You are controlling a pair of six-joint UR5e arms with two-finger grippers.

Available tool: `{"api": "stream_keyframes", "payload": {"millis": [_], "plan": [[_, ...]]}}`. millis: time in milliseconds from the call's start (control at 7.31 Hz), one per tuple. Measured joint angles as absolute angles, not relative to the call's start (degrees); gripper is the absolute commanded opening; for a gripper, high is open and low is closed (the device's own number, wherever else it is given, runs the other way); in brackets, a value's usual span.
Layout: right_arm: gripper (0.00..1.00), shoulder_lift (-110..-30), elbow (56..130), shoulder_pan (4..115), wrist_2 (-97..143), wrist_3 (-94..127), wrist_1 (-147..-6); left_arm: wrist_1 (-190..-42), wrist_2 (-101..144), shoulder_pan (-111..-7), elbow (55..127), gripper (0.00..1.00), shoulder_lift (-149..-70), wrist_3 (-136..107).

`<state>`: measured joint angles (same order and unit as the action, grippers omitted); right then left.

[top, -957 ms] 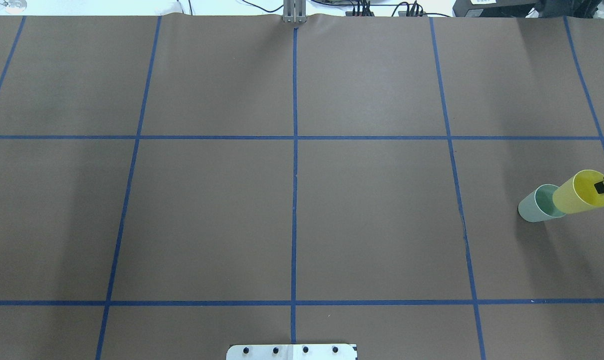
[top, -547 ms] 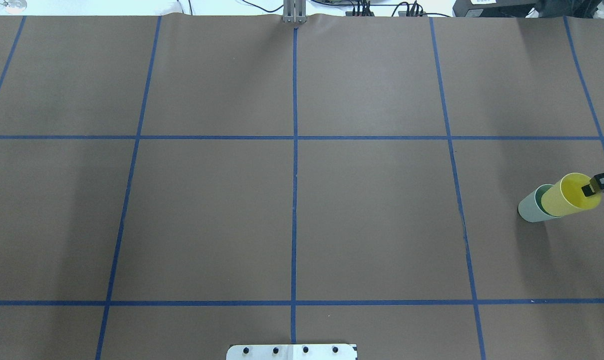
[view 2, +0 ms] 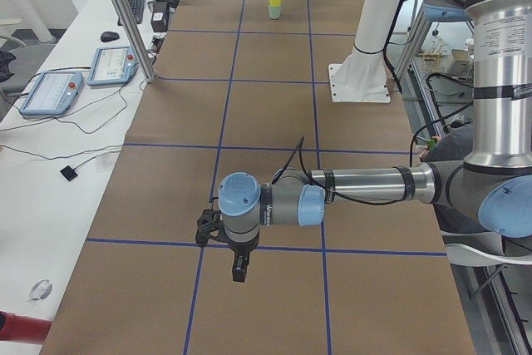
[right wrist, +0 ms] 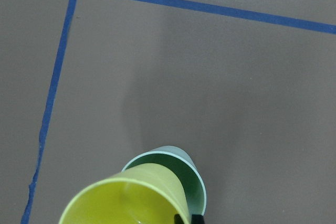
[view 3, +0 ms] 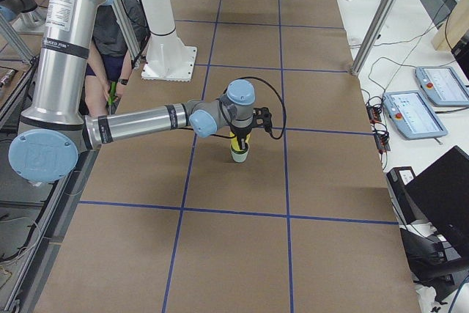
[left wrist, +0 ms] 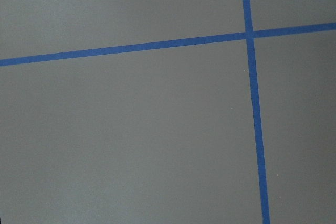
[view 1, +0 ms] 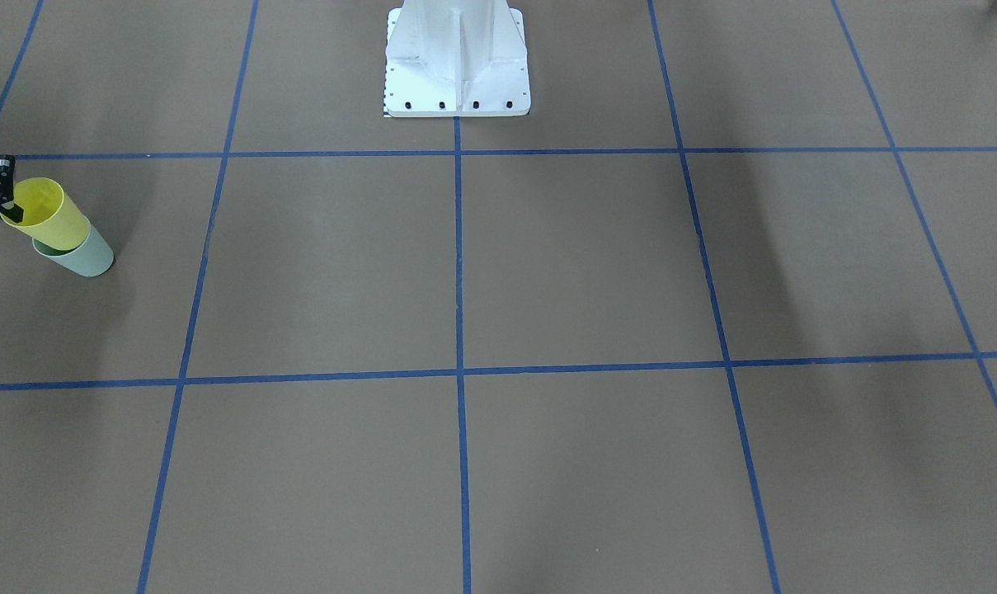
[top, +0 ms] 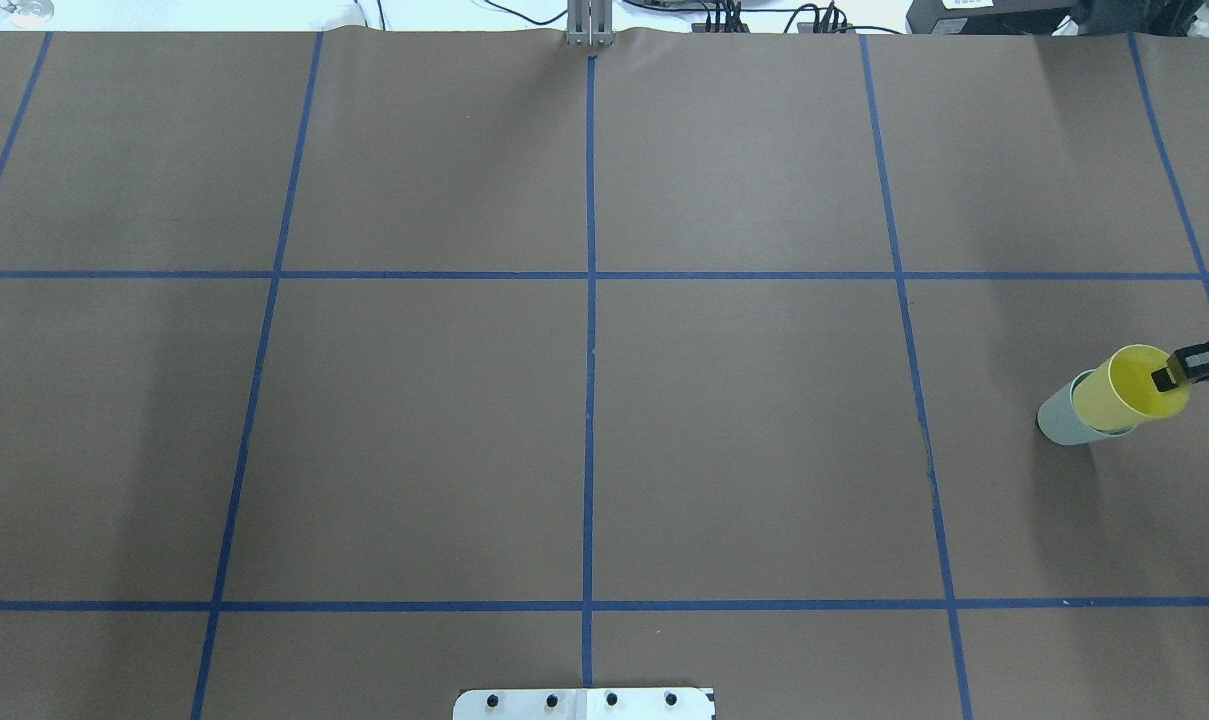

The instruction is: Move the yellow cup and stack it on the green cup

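Stacking yellow cup (top: 1124, 392) into green cup (top: 1058, 426), right gripper (top: 1168, 376) pinching its rim; next probably needing straight seating, then releasing.

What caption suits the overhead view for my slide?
Right gripper holds the yellow cup by its rim, partly nested in the green cup, at far right.

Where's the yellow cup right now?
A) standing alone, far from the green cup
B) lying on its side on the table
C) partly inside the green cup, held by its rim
C: the yellow cup is nested partway in the green cup, with the right end effector pinching its rim.
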<state>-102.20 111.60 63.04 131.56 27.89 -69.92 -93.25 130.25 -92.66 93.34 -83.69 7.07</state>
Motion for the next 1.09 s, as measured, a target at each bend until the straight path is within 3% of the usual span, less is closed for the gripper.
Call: {"api": "stream_keyframes", "payload": {"millis": [547,1094], "plan": [[1.00,-101.8,111.5,63.6,131.5,27.1,-70.0,-93.3,130.3,-92.6,93.3,1.00,-83.7,7.0],[1.00,-101.9,108.5,79.7,131.4,3.7,-81.1,-93.3,130.3,-92.7,93.3,1.00,-83.7,6.9]]}}
